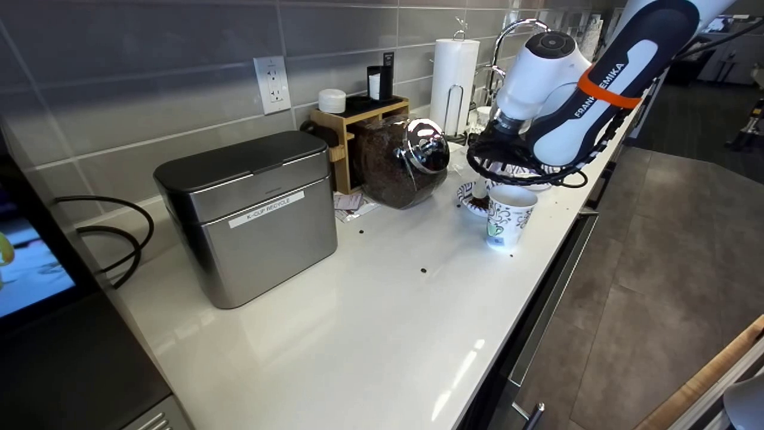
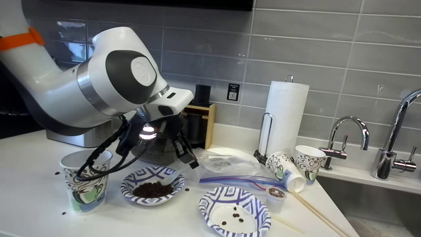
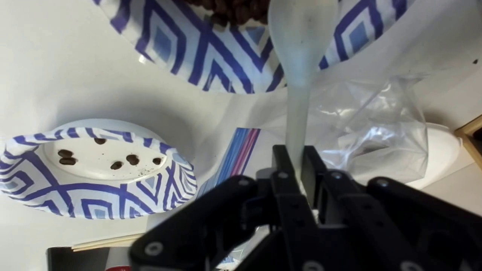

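A pale translucent spoon (image 3: 301, 45) is pinched by its handle in my gripper (image 3: 295, 156), whose fingers stand close together on both sides of it. The spoon's head hangs over the near rim of a blue-and-white patterned bowl (image 3: 211, 52) in the wrist view. Dark beans (image 2: 153, 191) lie in that bowl, and in an exterior view the spoon head (image 2: 169, 179) reaches down beside them; whether it touches them I cannot tell. A patterned paper cup (image 2: 87, 187) stands upright beside this bowl. A second patterned bowl (image 2: 210, 200) holds several scattered beans.
A clear zip bag (image 2: 230, 169) lies behind the bowls. Paper towels (image 2: 286, 115), a tipped cup (image 2: 284, 169), an upright cup (image 2: 309, 161), a small lidded tub (image 2: 275, 199) and chopsticks (image 2: 315, 212) stand or lie toward the sink. A jar (image 1: 385, 161) and steel bin (image 1: 268, 233) line the wall.
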Controlling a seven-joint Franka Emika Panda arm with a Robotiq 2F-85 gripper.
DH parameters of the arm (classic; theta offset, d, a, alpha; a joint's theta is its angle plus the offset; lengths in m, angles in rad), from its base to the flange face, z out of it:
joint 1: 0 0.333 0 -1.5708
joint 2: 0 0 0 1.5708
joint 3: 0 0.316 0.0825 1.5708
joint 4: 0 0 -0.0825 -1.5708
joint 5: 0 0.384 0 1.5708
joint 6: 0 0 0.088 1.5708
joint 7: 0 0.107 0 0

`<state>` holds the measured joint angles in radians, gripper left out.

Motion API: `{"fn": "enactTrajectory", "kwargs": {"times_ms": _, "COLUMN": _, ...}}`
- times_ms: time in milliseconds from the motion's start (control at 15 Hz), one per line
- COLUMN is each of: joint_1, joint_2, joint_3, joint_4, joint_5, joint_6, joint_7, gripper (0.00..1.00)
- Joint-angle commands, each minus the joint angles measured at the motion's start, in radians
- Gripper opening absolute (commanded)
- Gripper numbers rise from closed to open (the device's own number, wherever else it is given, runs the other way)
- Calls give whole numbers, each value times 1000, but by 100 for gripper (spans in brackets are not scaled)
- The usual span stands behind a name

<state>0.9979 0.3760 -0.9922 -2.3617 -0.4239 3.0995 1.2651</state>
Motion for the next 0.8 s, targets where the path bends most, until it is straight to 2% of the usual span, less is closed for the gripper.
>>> {"fn": "enactTrajectory", "kwargs": {"times_ms": 0, "joint_1": 74, "joint_2": 49, "joint_3": -71, "joint_4": -2, "joint_5": -6, "joint_6": 11, "joint_7": 45, "gripper": 3}}
{"fn": "enactTrajectory", "kwargs": {"times_ms": 200, "joint_1": 118, "joint_2": 75, "joint_3": -112, "joint_4": -5, "joint_5": -4, "joint_6": 18, "joint_7": 51, "gripper": 3}}
{"fn": "enactTrajectory", "kwargs": {"times_ms": 600, "joint_1": 176, "joint_2": 108, "joint_3": -148, "joint_4": -13, "joint_5": 2, "joint_6": 14, "joint_7": 45, "gripper": 3}}
{"fn": "enactTrajectory", "kwargs": {"times_ms": 667, "joint_1": 200, "joint_2": 131, "joint_3": -157, "joint_4": -21, "joint_5": 109, "joint_6": 24, "joint_7": -42, "gripper": 3}}
{"fn": "enactTrajectory", "kwargs": {"times_ms": 733, "joint_1": 209, "joint_2": 137, "joint_3": -159, "joint_4": -23, "joint_5": 133, "joint_6": 25, "joint_7": -56, "gripper": 3}}
